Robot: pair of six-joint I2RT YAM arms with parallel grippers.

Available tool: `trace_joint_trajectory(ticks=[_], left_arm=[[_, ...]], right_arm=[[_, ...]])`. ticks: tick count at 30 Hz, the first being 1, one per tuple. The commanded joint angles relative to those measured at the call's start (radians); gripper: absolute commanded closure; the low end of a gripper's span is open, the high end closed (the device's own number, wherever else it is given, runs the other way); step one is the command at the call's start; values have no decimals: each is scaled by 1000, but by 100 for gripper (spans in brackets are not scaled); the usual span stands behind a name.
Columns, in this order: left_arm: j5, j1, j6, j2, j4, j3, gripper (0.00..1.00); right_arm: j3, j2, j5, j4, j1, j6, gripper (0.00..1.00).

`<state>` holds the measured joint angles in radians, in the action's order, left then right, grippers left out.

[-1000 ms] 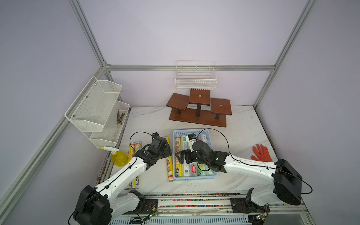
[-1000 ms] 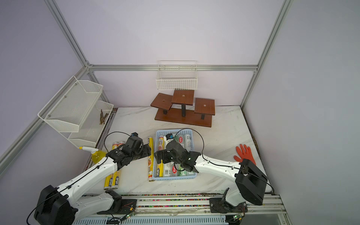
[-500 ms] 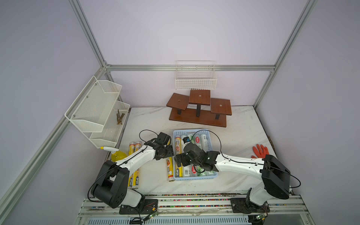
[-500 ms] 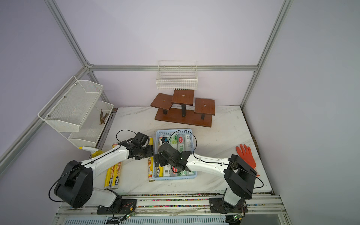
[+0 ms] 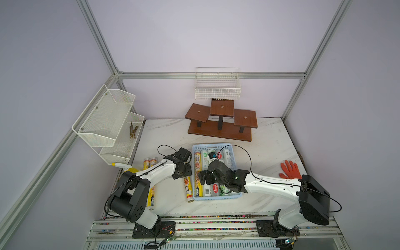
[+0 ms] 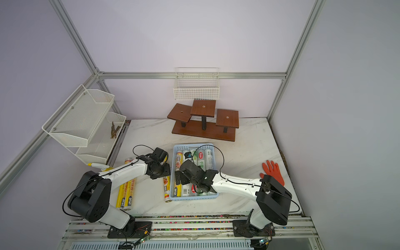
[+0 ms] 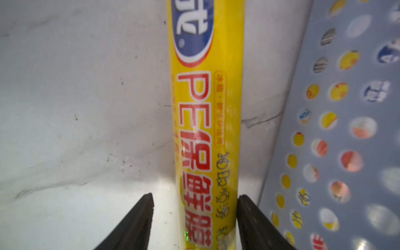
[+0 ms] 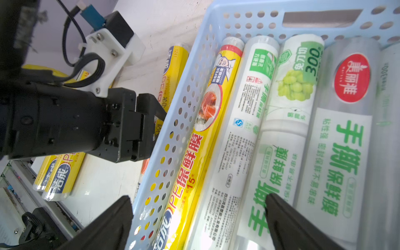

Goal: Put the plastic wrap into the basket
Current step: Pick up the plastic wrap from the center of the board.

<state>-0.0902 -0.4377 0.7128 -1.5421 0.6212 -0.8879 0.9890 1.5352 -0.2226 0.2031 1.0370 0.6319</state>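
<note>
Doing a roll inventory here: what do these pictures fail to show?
- Roll count in the basket: the right arm covers its middle in both top views; the right wrist view's edge cuts off one side.
- Yellow roll straddled by the left end effector: ends cut off in the left wrist view, far part under that arm in top views.
- Brown sticks in the white rack: too small.

The right gripper (image 8: 197,197) gapes wide above the basket (image 8: 216,13)'s left part; plastic wrap (image 8: 279,134) rolls lie side by side inside
</note>
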Motion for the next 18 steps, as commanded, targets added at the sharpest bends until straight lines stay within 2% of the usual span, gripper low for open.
trace_joint_trajectory(ticks=[1,18], left_arm=[[-71,4,1,-3,44,-7,37],[-65,4,57,-74,5,36,45]], right_arm=[[-1,-6,-11,-5,4,11,0],[-7,-2,-5,-7,3,15,0]])
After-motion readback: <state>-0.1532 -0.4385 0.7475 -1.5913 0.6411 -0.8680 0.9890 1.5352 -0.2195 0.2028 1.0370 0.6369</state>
